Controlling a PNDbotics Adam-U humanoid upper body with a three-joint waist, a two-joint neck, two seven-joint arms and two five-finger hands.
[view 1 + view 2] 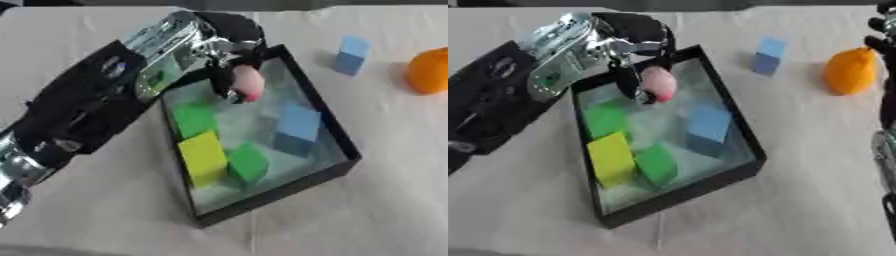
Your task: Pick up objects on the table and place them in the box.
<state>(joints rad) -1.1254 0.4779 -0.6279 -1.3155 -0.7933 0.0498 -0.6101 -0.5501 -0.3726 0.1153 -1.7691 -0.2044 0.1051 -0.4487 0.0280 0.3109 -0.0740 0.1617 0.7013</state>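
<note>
Blocks, yellow (pixel 203 157), green and blue, already lie in the box (pixel 337 167). Above its far end your left hand (pixel 229 47) has fingers curled around a pink egg-shaped piece (pixel 248 82); it looks smooth, light, probably slippery. Beyond, on the table (pixel 385 200), wait a blue cube (pixel 352 55) and an orange fruit (pixel 850 70); take that round its middle.

And here's the left arm: a bulky black forearm casing (pixel 83 115) with a round silver disc set into it, and a shiny silver metal wrist block (pixel 171 42) catching the light, a small green patch on its side. The black left hand (pixel 229 35) has dark, slim fingers. At the right edge, dark segments of the right arm (pixel 885 80) show, silver lower down.
</note>
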